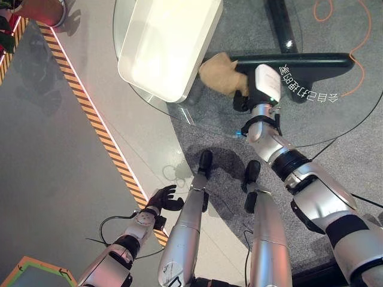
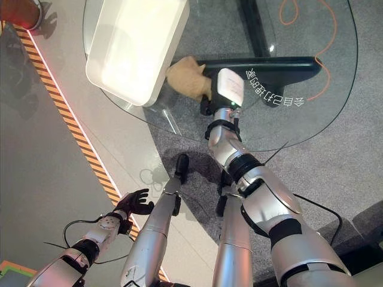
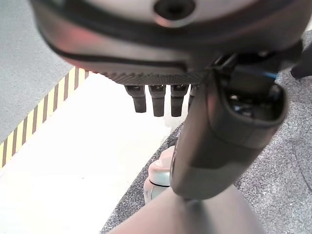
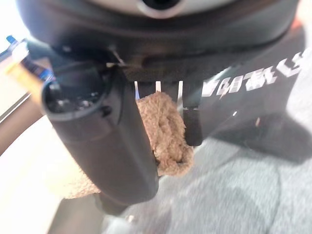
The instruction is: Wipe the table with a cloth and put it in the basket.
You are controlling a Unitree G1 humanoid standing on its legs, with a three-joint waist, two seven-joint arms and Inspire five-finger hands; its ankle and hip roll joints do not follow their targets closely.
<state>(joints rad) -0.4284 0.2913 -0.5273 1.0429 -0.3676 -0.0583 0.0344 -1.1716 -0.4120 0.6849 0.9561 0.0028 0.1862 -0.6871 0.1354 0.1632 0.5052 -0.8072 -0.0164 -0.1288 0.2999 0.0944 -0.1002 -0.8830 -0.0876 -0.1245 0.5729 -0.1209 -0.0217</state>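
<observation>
right hand [image 1: 250, 89] clenched round tan cloth [image 1: 220, 73] on glass table [image 1: 335, 119] – beside white basket [image 1: 167, 45], left hand [image 1: 164, 199] hanging slack

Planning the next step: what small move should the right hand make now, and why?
Probably wipe the cloth sideways over the table, away from the basket: the right hand grips it on the glass table beside the basket's rim. The left hand hangs idle.

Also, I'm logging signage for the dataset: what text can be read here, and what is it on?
White characters on the glass table, beside the right hand gripping the cloth: upside down from here, too unclear to quote.
Basket: no visible print.
Nothing else is readable.
</observation>
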